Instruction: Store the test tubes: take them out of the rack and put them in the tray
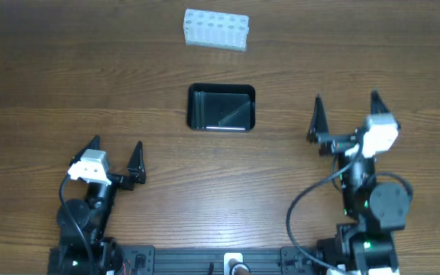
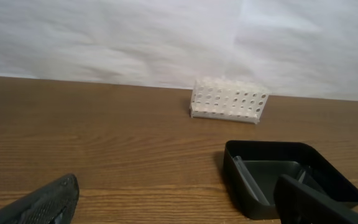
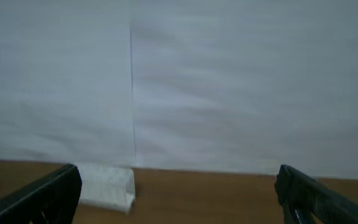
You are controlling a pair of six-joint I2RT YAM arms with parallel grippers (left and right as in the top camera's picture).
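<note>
Storage appears complete: rack (image 1: 215, 30) beyond the tray (image 1: 192, 107) stands empty, clear tubes (image 1: 234, 116) lying inside the tray. Left jaws and right jaws, both short of the tray, gape wide, holding nothing.

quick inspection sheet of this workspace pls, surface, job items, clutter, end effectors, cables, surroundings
surface: wooden table, bare wood around the job's things
rack: white rack at the far side of the table, upright; I cannot tell whether any tubes are left in it
tray: black tray mid-table, nearer the arms than the rack and apart from it; clear glassy shapes lie inside, count unclear
clutter: nothing seen
left end effector: open, holds nothing, away from the tray
right end effector: open, holds nothing, beside the tray but not touching it
cables: black cable loops beside the right arm's base, away from the tray
surroundings: white backdrop behind the table
</note>
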